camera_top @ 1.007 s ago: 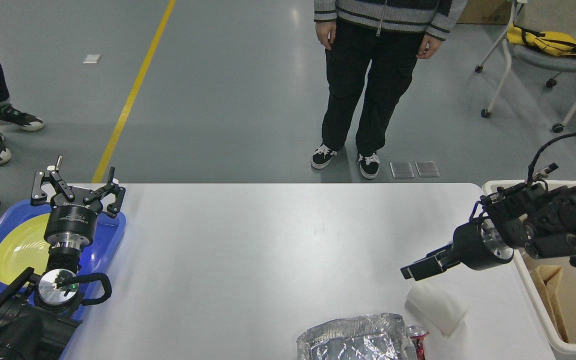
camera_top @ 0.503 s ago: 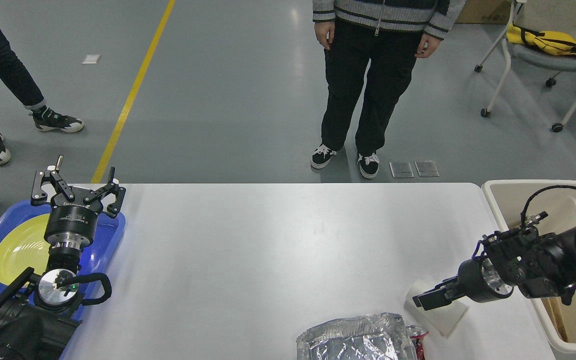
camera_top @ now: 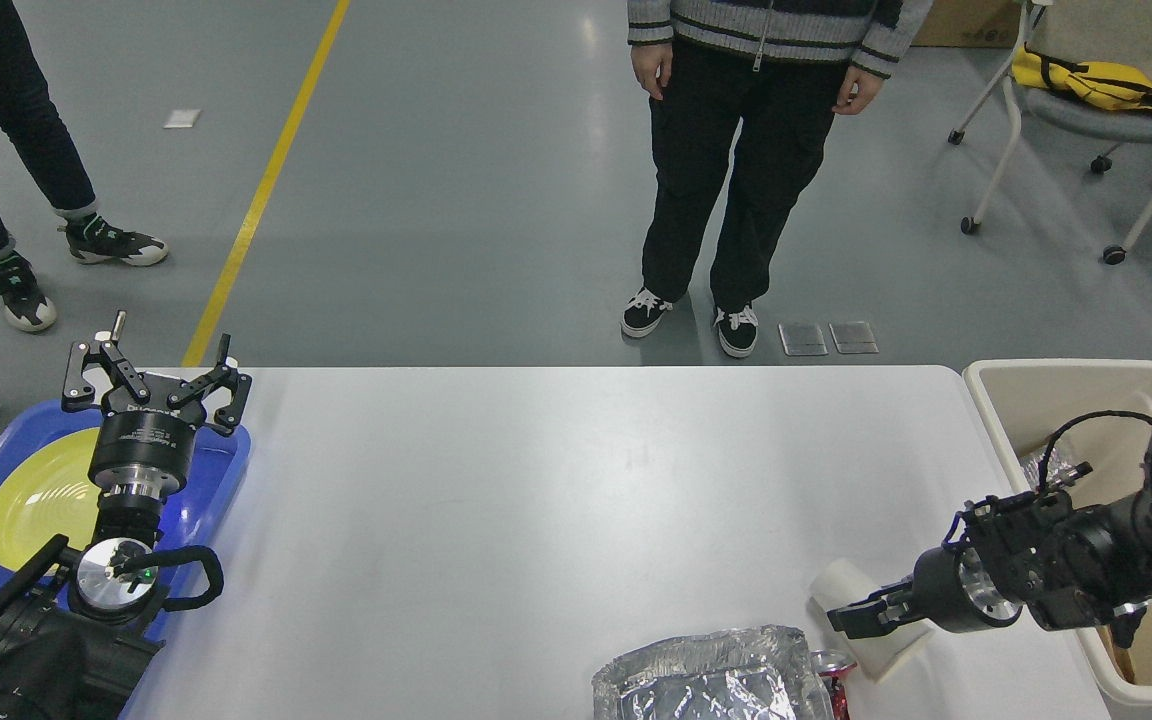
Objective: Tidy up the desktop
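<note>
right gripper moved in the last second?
Yes. The right gripper dropped toward the near edge of the desktop, slightly toward the beige bin, down onto the white cup.

tray (camera_top: 226,470) left of desktop (camera_top: 536,500) | bin (camera_top: 1066,385) right | foil container (camera_top: 706,680) near edge
</note>
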You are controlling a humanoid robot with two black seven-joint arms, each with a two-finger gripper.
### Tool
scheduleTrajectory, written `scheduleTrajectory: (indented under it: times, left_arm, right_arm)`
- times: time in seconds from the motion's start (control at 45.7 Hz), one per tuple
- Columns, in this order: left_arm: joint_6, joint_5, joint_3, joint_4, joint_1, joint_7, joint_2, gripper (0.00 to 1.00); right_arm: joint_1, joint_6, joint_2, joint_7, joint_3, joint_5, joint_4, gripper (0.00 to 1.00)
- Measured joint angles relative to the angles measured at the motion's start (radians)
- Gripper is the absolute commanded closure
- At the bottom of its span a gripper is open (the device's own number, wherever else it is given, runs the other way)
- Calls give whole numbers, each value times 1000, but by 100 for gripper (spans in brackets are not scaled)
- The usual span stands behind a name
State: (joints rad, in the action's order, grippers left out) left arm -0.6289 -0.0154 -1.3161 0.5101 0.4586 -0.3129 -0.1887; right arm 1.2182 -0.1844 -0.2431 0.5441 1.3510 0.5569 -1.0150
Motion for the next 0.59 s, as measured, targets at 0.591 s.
scheduleTrajectory:
  times: [0.591]
  left_arm:
    - [0,0,0,0,0,-1,0,3]
  right_arm:
    - [326,-1,-158,35,24,-9,-231,100]
